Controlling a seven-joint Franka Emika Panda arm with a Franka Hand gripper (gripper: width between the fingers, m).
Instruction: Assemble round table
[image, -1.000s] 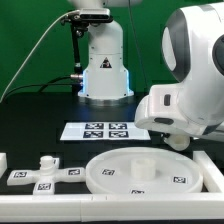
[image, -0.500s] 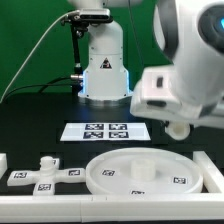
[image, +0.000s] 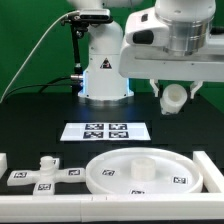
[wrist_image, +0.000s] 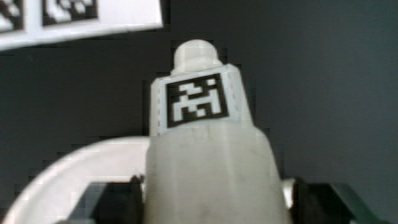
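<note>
Now that your arm has swung up from beside the disc (image: 105, 172), the tool (image: 172, 96) grips the leg (wrist_image: 203, 115) high over the counter (image: 40, 122); seating it in the disc at the near edge looks next.

Exterior view, position: I see it set off the arm, at the table's (image: 30, 125) front edge, slightly above the tabletop.
Exterior view, facing: across the black table toward the robot base (image: 105, 75) and the green backdrop (image: 25, 40).
Exterior view, range: moderate. The round disc (image: 140, 172) is nearest my lens, the marker board (image: 105, 130) lies mid-depth and the robot base is farthest.
Wrist view, position: on the wrist, looking along the held leg (wrist_image: 210, 130).
Wrist view, facing: downward onto the table.
Wrist view, range: very close. The leg runs down the middle of my frame, slightly blurred.
Shared coverage: the leg (image: 174, 97) and the marker board (wrist_image: 71, 20), cropped at the wrist frame's edge.
</note>
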